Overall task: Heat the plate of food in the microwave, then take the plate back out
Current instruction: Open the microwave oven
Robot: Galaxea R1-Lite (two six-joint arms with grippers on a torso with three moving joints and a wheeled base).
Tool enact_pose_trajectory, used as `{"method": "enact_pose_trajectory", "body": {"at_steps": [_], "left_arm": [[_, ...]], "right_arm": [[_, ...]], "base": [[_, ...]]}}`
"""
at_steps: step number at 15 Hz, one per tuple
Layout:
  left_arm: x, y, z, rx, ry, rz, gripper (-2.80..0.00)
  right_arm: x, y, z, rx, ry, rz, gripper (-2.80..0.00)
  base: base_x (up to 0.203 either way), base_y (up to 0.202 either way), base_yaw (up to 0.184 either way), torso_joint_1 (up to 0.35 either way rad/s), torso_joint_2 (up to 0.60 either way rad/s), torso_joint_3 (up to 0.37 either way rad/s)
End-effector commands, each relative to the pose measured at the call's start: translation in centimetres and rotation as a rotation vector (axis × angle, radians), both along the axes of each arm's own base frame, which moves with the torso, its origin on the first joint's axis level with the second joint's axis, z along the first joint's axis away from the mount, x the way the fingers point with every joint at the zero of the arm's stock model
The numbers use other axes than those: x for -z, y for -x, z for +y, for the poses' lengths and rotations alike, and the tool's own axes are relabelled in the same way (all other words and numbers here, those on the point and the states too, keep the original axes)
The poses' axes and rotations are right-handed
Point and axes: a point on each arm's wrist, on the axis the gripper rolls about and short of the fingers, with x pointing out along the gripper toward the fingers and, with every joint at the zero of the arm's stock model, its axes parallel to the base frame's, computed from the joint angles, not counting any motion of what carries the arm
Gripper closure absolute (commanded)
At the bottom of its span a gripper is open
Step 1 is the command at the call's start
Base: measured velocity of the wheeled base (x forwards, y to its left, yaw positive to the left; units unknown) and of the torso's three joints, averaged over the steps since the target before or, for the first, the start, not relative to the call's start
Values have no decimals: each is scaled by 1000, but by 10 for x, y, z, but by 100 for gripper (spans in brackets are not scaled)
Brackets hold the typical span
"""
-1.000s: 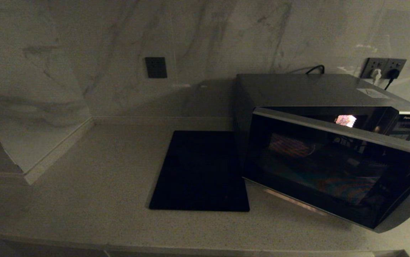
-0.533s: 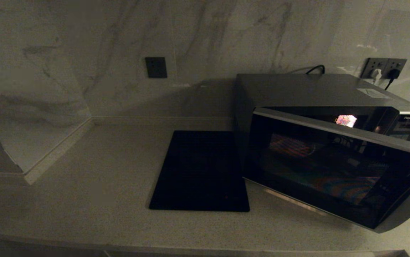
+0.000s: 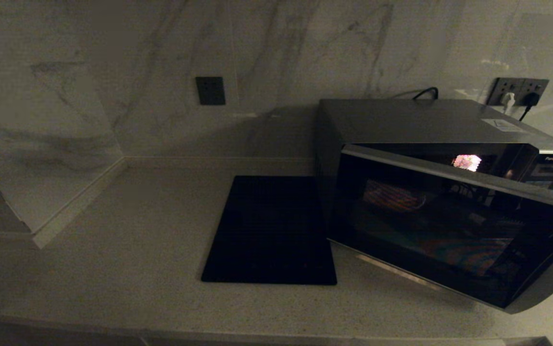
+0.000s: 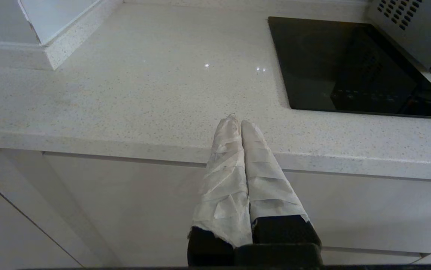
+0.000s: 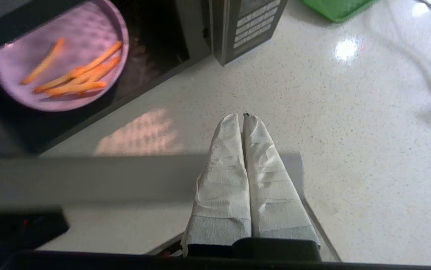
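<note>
My right hand [image 5: 243, 116] hangs over the pale speckled desk [image 5: 350, 157] just in front of the microwave [image 3: 440, 202], its two cloth-wrapped fingers [image 5: 226, 165] pressed flat together with nothing between them. In my right wrist view the plate of food [image 5: 60, 56] sits at the upper left of the frame, inside the microwave's dark cavity, with several thin orange fries lying across it. The button panel [image 5: 253, 18] stands at top centre of that view, and a corner of a green tray [image 5: 335, 9] shows at the upper right, resting on the desk beyond the panel. From my head view the microwave fills the right half of the frame with its door [image 3: 454, 230] swung partly open toward me, and a flat black mat [image 3: 271, 230] lies on the desk just to its left. My left hand [image 4: 240, 122] is low at the desk's front edge, well apart from the microwave, its wrapped fingers likewise closed on nothing.
</note>
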Motion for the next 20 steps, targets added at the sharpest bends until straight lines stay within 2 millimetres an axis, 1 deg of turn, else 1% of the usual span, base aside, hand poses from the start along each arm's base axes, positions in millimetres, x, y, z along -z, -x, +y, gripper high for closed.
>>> {"method": "enact_pose_trajectory", "body": {"at_steps": [1,4,7,9,13,15,17,20], "left_arm": [[0,0,0,-2,1,0,0],[0,0,0,-1,1,0,0],[0,0,0,-1,1,0,0],[0,0,0,-1,1,0,0],[0,0,0,-1,1,0,0],[0,0,0,-1,1,1,0],[0,0,0,-1,1,1,0],[0,0,0,-1,1,1,0]], "right_arm": [[24,-13,-4,16,-5,55,0],[43,-19,-5,5,-20,73,0],[41,-16,-5,-4,-34,66,0],[38,-10,-4,-9,-35,56,0],[40,1,-4,-15,-37,62,0],[39,7,-1,-47,-56,60,0],[39,13,9,-95,-57,70,0],[36,28,30,-197,-55,56,0]], "base": [[0,0,0,0,0,0],[0,0,0,0,0,0],[0,0,0,0,0,0],[0,0,0,0,0,0],[0,0,0,0,0,0],[0,0,0,0,0,0],[0,0,0,0,0,0],[0,0,0,0,0,0]]}}
